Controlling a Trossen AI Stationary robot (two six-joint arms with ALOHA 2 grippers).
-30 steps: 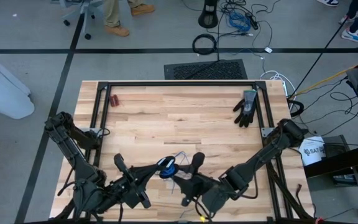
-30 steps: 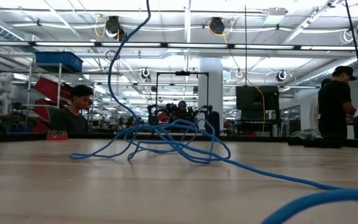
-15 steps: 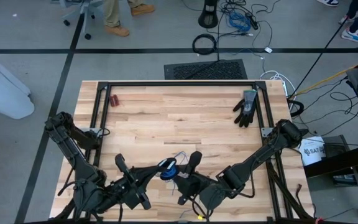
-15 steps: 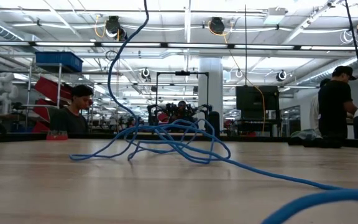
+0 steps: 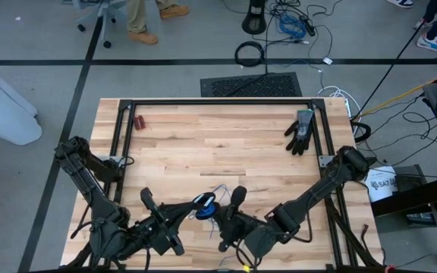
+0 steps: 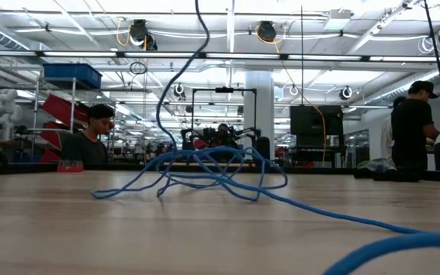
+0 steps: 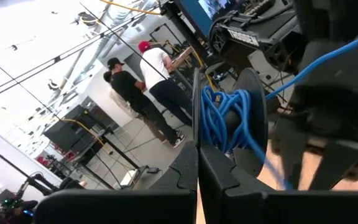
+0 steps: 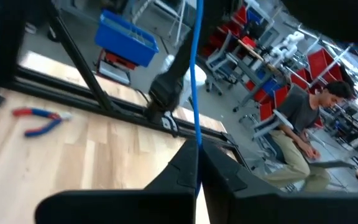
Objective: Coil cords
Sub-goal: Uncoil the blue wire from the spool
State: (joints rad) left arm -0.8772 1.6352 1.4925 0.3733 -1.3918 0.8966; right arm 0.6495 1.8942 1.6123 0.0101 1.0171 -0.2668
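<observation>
The cord [image 5: 205, 203] lies in a loose blue tangle near the middle of the table's [image 5: 218, 144] front edge, one strand rising off the wood. The left gripper [image 5: 193, 205] sits just beside it, fingers pressed together on a wound bundle of the cord. The right gripper [image 5: 226, 218], close on the other side, pinches a single strand. A black glove [image 5: 300, 130] lies by the far right corner, red pliers [image 5: 138, 121] by the far left corner

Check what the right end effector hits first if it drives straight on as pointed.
Nothing close: the right end effector, shut on the blue cable, points across bare table. First thing in line looks like the black frame rail, though depth is unclear. The pliers lie off to one side.
</observation>
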